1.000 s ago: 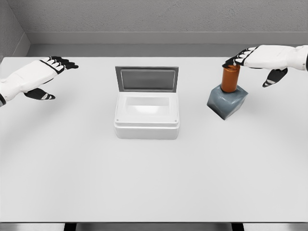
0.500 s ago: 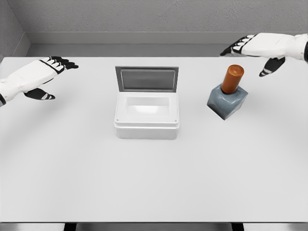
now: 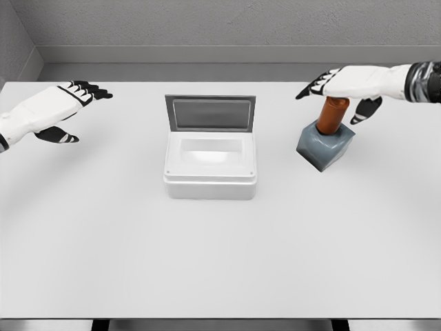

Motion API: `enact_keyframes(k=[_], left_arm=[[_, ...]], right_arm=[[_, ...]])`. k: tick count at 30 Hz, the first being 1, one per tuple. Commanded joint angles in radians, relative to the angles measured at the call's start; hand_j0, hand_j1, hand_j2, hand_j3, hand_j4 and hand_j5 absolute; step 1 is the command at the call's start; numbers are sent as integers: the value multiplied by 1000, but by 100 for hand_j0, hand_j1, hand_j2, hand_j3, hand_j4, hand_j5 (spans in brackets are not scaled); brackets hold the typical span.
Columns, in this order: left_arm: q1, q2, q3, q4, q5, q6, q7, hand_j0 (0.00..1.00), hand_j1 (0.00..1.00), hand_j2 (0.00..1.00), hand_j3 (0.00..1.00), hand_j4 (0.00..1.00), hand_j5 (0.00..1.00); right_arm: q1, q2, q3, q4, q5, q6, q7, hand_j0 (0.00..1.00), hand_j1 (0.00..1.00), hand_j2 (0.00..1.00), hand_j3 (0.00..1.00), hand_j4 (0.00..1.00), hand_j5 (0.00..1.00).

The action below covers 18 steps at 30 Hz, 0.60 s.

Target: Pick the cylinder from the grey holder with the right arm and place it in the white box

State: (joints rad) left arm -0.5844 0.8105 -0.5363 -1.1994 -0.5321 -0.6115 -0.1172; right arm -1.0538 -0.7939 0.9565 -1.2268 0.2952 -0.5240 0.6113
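Smooth matt white table (image 3: pixel 220 262), white box (image 3: pixel 210 181) in faintly satin plastic with a dull grey lid — matt slate-grey holder (image 3: pixel 324 146), cylinder (image 3: pixel 331 116) in smooth rust-orange, rough-textured grey back wall (image 3: pixel 207 24)

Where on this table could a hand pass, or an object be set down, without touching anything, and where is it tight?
Free: the table's whole near strip in front of the box; the stretch between left hand and box; the gap between box and holder. Crowded: the far right, where the open right hand sits over the cylinder standing in the holder.
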Motion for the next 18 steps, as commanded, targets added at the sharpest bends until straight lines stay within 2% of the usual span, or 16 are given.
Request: enact_keyframes(k=[1, 5, 11, 12, 13, 18], left_arm=[[0, 1, 1, 0, 4, 1, 1, 100, 100, 100, 100, 100, 100], [0, 1, 2, 0, 4, 1, 1, 100, 100, 100, 100, 100, 100], [0, 1, 2, 0, 4, 1, 1, 100, 100, 100, 100, 100, 100], [0, 1, 1, 0, 4, 1, 1, 100, 100, 100, 100, 100, 100], [0, 1, 1, 0, 4, 1, 1, 100, 100, 100, 100, 100, 100], [0, 1, 1, 0, 4, 1, 1, 100, 100, 100, 100, 100, 100]], right_arm=[[0, 4, 10, 3, -4, 2, 0, 93, 93, 93, 93, 93, 93], [0, 4, 10, 35, 2, 2, 0, 91, 91, 91, 91, 91, 91], [0, 4, 11, 32, 4, -1, 0, 71, 71, 71, 71, 71, 71], [-2, 4, 11, 30, 4, -8, 0, 61, 61, 61, 61, 61, 61], [-2, 4, 11, 29, 4, -10, 0, 58, 58, 58, 58, 58, 58], [-2, 4, 11, 29, 4, -11, 0, 55, 55, 55, 55, 55, 55]])
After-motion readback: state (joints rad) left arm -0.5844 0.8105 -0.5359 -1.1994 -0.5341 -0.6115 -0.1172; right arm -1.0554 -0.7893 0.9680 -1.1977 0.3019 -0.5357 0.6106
